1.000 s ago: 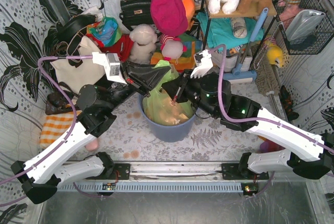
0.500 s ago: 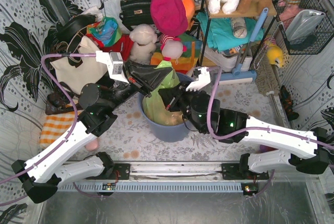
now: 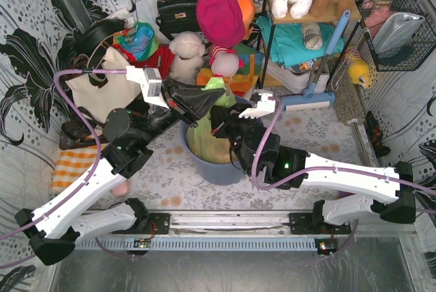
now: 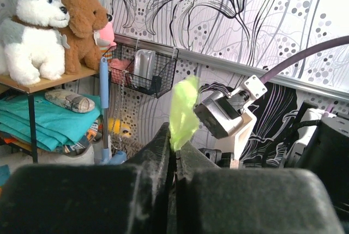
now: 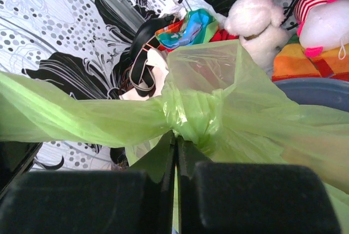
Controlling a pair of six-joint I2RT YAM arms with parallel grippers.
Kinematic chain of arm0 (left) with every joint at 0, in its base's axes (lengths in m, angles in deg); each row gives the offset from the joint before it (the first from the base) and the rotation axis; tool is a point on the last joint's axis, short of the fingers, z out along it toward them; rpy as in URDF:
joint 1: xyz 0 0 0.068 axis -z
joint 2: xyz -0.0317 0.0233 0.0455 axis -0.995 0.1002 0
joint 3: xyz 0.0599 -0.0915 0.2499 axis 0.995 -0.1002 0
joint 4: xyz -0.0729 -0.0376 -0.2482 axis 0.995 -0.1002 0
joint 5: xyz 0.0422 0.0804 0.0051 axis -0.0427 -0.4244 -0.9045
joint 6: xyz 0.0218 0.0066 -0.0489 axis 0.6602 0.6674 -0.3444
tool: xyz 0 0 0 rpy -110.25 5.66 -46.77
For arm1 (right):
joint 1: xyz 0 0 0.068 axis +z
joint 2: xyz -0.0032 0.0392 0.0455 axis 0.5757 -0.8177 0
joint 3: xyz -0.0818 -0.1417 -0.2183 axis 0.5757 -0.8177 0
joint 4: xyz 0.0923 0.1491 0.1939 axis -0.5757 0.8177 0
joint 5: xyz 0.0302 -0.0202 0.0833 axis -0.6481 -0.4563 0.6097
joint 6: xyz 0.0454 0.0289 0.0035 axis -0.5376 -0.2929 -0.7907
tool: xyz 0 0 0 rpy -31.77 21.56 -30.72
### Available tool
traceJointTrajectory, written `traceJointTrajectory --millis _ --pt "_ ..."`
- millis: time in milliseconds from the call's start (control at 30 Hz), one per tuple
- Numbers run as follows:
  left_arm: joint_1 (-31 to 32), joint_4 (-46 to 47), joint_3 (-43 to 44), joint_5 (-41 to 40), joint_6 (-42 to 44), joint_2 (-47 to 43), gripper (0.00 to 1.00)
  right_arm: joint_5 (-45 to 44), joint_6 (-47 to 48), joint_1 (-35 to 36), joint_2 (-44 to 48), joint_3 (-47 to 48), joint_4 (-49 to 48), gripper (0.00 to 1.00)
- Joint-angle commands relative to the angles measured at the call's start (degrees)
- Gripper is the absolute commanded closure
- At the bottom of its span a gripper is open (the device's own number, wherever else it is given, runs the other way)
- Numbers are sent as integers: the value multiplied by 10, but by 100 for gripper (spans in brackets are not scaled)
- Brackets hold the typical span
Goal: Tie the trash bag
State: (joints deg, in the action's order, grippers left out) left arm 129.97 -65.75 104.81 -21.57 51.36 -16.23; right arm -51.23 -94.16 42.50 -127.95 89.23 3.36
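Observation:
The lime-green trash bag (image 3: 201,143) sits in a round blue-grey bin (image 3: 225,169) at the table's middle. Its top is gathered into a twisted knot (image 5: 191,115), with one tail stretched out to the left. My left gripper (image 3: 208,105) is over the bin's far rim, shut on a thin tip of the bag (image 4: 183,111) that pokes up past its fingertips. My right gripper (image 3: 216,127) reaches across the bin from the right. It is shut just under the knot, with a sliver of green plastic pinched between its fingers (image 5: 188,152).
A cream tote bag (image 3: 102,91), a black handbag (image 3: 178,9) and plush toys (image 3: 187,54) crowd the back. A shelf with teal cloth (image 3: 293,40) and a wire basket (image 3: 402,33) stand at the right. An orange checked cloth (image 3: 71,166) lies at the left.
My right arm has turned its gripper, which has otherwise barely moved. The left gripper has barely moved.

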Motion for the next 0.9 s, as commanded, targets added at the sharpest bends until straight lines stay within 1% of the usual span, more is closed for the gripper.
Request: traceJointTrajectory --millis 0,67,133,167,233,333,400,533,667,867 --pt "2 6 13 1 -1 -17 78 -38 36 3 -5 -8 -53 100" --pt "2 5 10 -13 -1 -26 58 -38 35 3 -2 -11 -52 100" --pt "2 12 3 -39 -12 -37 42 -35 32 3 0 -12 -47 100" --pt "2 11 2 -49 -18 -43 37 -34 25 3 1 -11 -37 100" --pt "2 -5 7 -73 -24 -57 32 -32 15 3 5 -10 -23 100" --pt "2 -56 14 -129 -28 -83 29 -32 3 3 11 -12 -7 100" --pt "2 -107 16 -168 -30 -98 30 -33 -1 3 14 -13 -1 100" --pt "2 -156 -12 -223 -43 -131 30 -32 -8 3 22 -12 12 100" --pt "2 -184 -51 -232 -62 -149 29 -31 -8 3 21 -5 24 100" --pt "2 -215 -76 -232 -98 -123 31 -25 -14 3 26 -1 36 100"
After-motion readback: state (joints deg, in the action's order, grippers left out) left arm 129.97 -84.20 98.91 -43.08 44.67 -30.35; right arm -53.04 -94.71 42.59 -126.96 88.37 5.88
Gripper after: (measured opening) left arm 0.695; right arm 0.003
